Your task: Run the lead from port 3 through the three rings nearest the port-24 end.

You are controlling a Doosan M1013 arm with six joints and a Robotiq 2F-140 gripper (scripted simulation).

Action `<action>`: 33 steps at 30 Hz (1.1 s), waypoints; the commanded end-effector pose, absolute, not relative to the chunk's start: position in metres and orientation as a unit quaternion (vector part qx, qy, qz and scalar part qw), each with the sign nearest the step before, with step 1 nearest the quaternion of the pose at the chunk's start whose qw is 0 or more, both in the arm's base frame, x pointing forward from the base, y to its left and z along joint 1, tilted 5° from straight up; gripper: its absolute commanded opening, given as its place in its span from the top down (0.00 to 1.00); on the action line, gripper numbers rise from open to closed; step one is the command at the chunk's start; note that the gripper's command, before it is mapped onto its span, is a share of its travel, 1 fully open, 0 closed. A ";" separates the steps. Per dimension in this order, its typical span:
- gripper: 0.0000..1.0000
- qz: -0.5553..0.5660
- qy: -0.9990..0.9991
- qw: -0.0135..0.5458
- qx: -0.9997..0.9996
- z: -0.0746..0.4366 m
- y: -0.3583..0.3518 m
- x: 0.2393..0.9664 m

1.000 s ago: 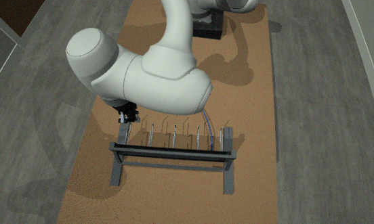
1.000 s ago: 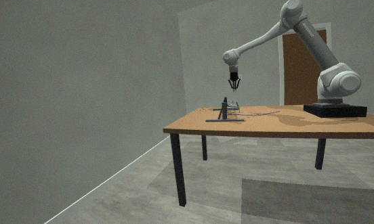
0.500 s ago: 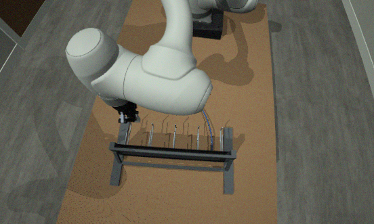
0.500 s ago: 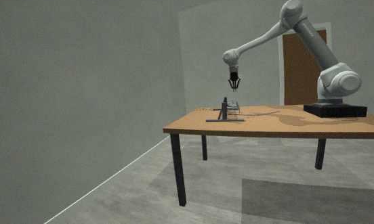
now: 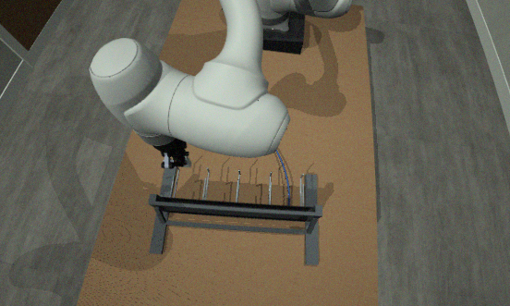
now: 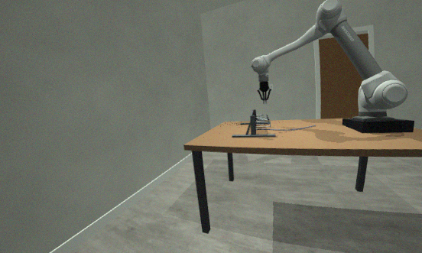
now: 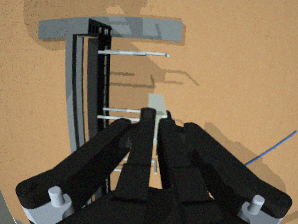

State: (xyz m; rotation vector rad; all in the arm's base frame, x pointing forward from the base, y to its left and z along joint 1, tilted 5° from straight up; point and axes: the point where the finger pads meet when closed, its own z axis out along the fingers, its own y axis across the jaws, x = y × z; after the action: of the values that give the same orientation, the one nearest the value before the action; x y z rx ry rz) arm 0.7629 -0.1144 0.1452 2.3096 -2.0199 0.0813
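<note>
The grey rack (image 5: 236, 212) (image 6: 252, 125) (image 7: 70, 100) stands upright, its open wire rings toward the robot base. The end ring (image 7: 132, 52) at the port-24 end and another ring (image 5: 238, 188) show no lead in them. The blue lead (image 5: 285, 173) (image 6: 292, 129) (image 7: 271, 148) leaves the panel near the opposite end and runs out toward the robot base; the arm hides its far part in the top view. My gripper (image 5: 176, 161) (image 6: 264, 102) (image 7: 155, 105) is shut and empty, well above the port-24 end of the rack and its rings. Port numbers are not readable.
The arm (image 5: 222, 120) (image 6: 294, 43) reaches over the table from its black base (image 5: 284, 43) (image 6: 376, 125). The rack's feet (image 5: 311, 250) (image 7: 167, 30) lie on the brown table (image 5: 342, 171) (image 6: 214, 141). The table's side edge is near the port-24 end.
</note>
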 end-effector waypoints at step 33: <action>1.00 0.026 -0.659 0.034 0.751 0.115 -0.119 0.765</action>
State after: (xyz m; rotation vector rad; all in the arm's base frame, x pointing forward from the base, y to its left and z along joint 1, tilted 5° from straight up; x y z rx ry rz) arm 0.7692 -0.1169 0.1241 2.3157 -2.0241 0.0947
